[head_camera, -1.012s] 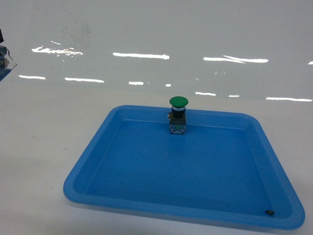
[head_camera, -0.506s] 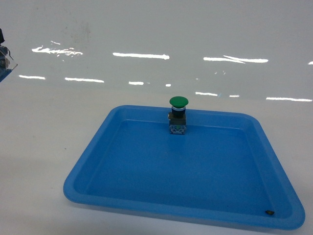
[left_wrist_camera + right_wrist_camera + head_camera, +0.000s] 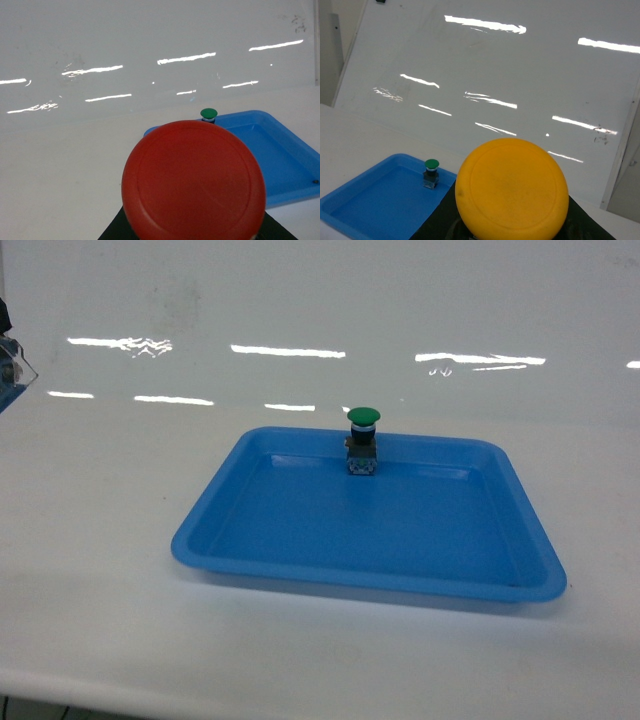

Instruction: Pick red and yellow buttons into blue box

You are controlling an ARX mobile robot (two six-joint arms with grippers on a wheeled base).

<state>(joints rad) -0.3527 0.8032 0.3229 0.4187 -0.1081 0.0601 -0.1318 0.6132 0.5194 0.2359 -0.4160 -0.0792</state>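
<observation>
The red button (image 3: pixel 193 182) fills the left wrist view and the yellow button (image 3: pixel 512 189) the right, each apparently pinched in its gripper, jaws hidden. The tray (image 3: pixel 250 560) lies ahead; release early and either could bounce out or topple the green button (image 3: pixel 364 417).

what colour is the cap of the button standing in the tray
Green cap, clearest in the head view.

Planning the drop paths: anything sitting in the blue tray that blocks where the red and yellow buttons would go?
Only the green-capped push button, upright at the middle of the far wall of the blue plastic tray. The rest of the tray floor looks bare but for a small dark bit in the near right corner. The red-capped button and yellow-capped button fill the wrist views, with nothing visible between them and the tray.
</observation>
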